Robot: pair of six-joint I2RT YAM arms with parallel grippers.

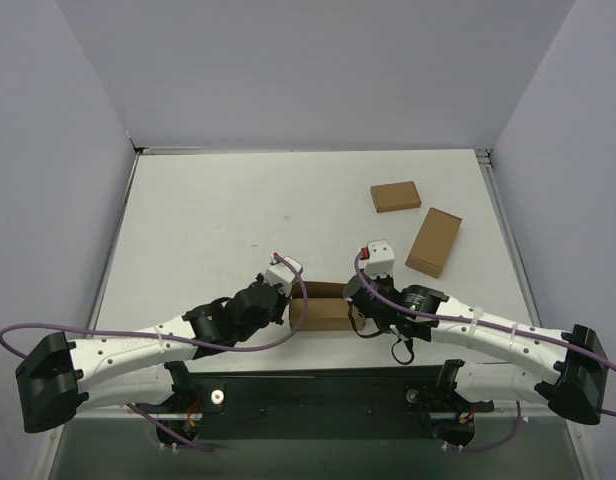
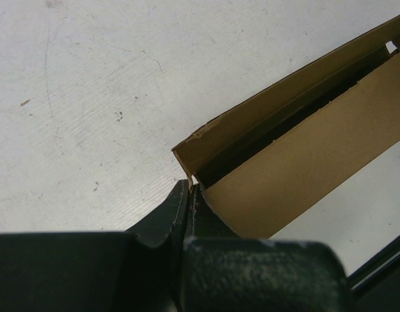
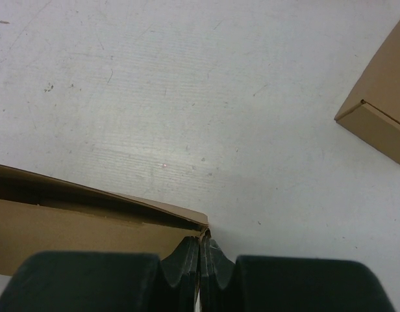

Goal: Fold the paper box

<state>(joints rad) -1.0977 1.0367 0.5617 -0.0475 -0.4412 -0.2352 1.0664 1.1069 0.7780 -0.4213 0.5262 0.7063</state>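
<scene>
The paper box [image 1: 324,310] is a brown cardboard piece lying between the two arms near the table's front edge, partly folded into a shallow trough. In the left wrist view the paper box [image 2: 304,156] shows a raised wall and a flat panel, and my left gripper [image 2: 190,188] is shut on its left end wall. In the right wrist view the paper box [image 3: 70,224] runs off to the left, and my right gripper [image 3: 200,240] is shut on the thin cardboard at its right end corner. From above, my left gripper [image 1: 288,300] and right gripper [image 1: 354,306] flank the box's ends.
Two smaller closed brown boxes lie at the back right, one [image 1: 395,196] flat and squarish, the other [image 1: 434,241] longer and angled; its corner [image 3: 380,110] shows in the right wrist view. Grey walls surround the white table [image 1: 218,220]. A black rail [image 1: 318,395] runs along the near edge.
</scene>
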